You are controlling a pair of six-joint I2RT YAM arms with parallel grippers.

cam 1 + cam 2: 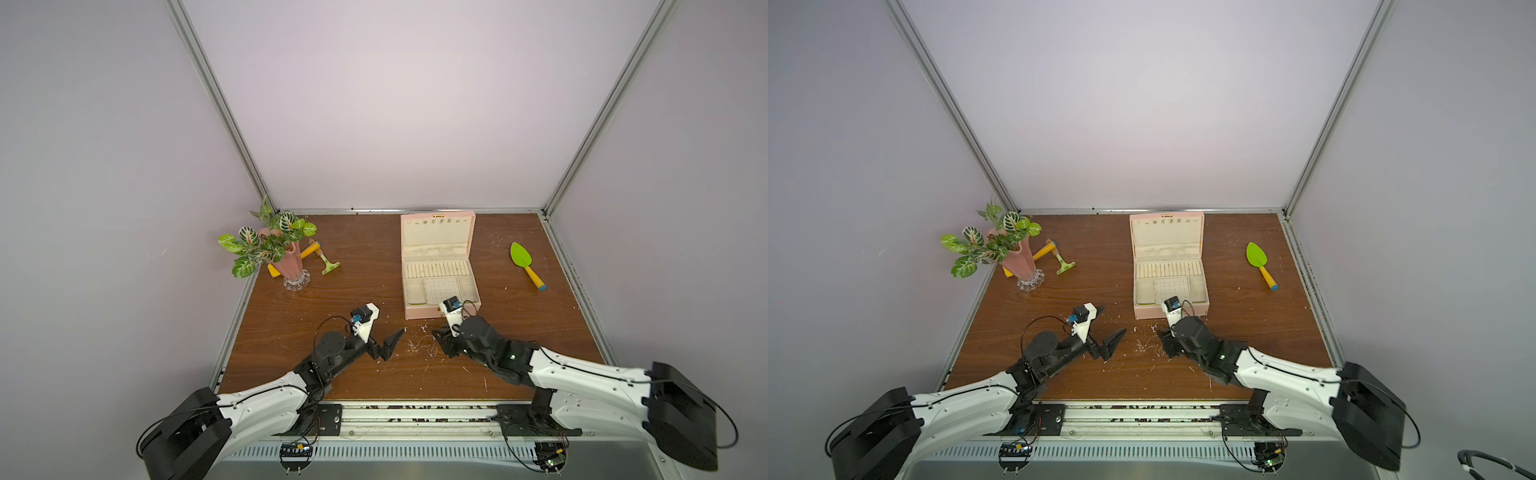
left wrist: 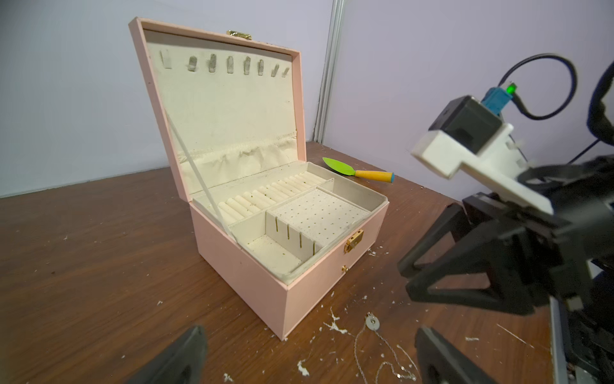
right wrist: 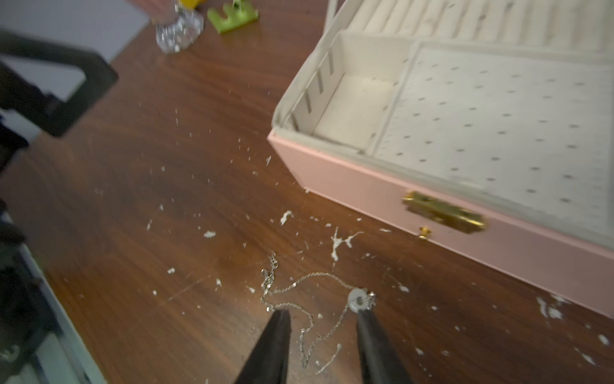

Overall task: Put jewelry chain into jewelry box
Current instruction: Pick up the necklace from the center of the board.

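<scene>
So, grasp step: right jaws approach the jewelry chain (image 3: 311,320) on the bench (image 3: 166,166) near the jewelry box (image 3: 349,179), narrow gap, nothing pinched yet; left jaws gape wide. Next likely needs a firm pinch.

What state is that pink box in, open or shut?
Open. The jewelry box has its lid raised behind the base, exposing the ring rolls and perforated panel.

Dark wood-grain bench (image 1: 316,307), scuffed, white flecks (image 3: 335,242) scattered toward the front. Plain pale lilac walls (image 1: 395,104) on three sides. Aluminium posts (image 1: 222,104) in both back corners, metal rail (image 1: 584,299) along the bench edges. Slotted grey strip (image 1: 415,451) at the near edge. Soft even light.
</scene>
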